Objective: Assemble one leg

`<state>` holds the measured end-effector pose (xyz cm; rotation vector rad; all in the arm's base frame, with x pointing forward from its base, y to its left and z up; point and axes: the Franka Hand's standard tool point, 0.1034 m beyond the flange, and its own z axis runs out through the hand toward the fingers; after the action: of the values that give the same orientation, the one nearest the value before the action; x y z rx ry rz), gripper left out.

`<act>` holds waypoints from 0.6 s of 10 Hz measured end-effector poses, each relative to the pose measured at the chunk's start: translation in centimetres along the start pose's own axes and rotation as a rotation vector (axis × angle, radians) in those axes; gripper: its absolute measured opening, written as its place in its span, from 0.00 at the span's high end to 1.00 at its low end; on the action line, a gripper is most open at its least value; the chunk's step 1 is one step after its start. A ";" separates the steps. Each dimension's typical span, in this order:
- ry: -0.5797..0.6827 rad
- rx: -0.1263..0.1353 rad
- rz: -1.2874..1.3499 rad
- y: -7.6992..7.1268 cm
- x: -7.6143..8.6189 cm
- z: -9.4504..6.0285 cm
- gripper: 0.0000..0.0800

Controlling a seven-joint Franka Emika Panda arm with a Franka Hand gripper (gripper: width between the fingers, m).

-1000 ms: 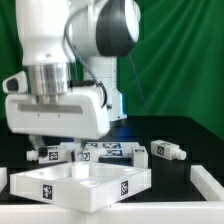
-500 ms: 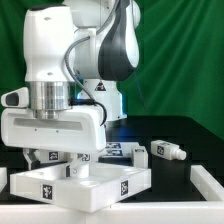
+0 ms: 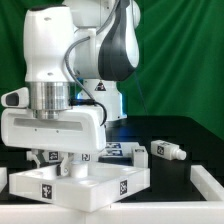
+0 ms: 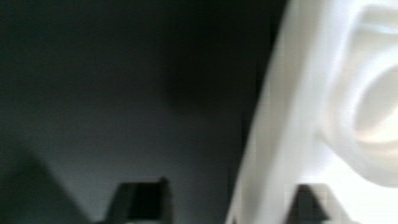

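My gripper (image 3: 55, 162) is low over the back-left edge of the large white square panel (image 3: 120, 185). In the wrist view the gripper (image 4: 228, 206) is open. One fingertip (image 4: 141, 202) is over the dark table and the other is over the panel's white rim (image 4: 285, 120), so the jaws straddle that rim without closing on it. One leg (image 3: 171, 151), a short white peg with tag stickers, lies on the table at the exterior view's right. More legs (image 3: 139, 153) lie behind the panel, partly hidden by the arm.
A white part (image 3: 211, 184) sits at the exterior view's lower right edge and another (image 3: 4, 178) at the lower left edge. The arm's bulky white hand body (image 3: 55, 125) blocks some of the parts behind the panel. A green curtain hangs behind.
The arm has swung and dropped lower over the panel's left side since the earliest frame. In the last half second it has barely moved.
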<state>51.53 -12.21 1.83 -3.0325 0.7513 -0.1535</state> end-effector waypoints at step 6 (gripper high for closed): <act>-0.013 0.020 -0.201 -3.3 0.4 -0.2 0.93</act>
<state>53.42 -9.46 2.21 -3.0806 0.4397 -0.1415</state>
